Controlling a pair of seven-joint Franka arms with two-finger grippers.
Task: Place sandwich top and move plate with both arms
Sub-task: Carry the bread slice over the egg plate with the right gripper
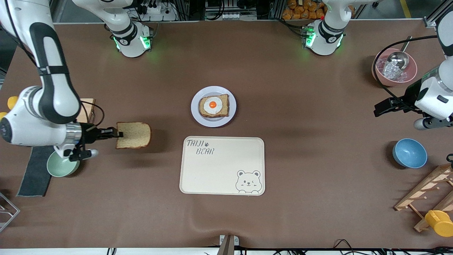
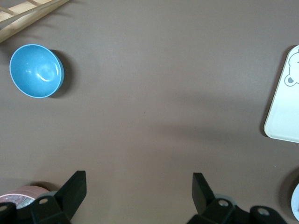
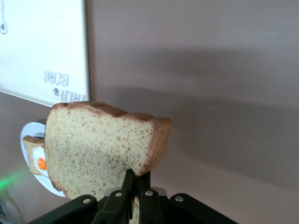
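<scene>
My right gripper (image 1: 118, 134) is shut on the edge of the sandwich top (image 1: 133, 135), a plain light-brown slice held flat in the air over the table toward the right arm's end. In the right wrist view the slice (image 3: 100, 147) fills the middle, pinched at its crust by the gripper (image 3: 138, 176). The lavender-grey plate (image 1: 196, 112) sits mid-table and bears a bread slice with a fried egg (image 1: 213, 105). My left gripper (image 1: 380, 108) is open and empty, up over the table at the left arm's end; it also shows in the left wrist view (image 2: 139, 186).
A cream bear-printed tray (image 1: 222, 165) lies nearer the front camera than the plate. A blue bowl (image 1: 409, 153), a pink bowl with a scoop (image 1: 393, 68) and a wooden rack (image 1: 428, 193) stand at the left arm's end. A green bowl (image 1: 61, 167) and dark cloth (image 1: 35, 171) lie under the right arm.
</scene>
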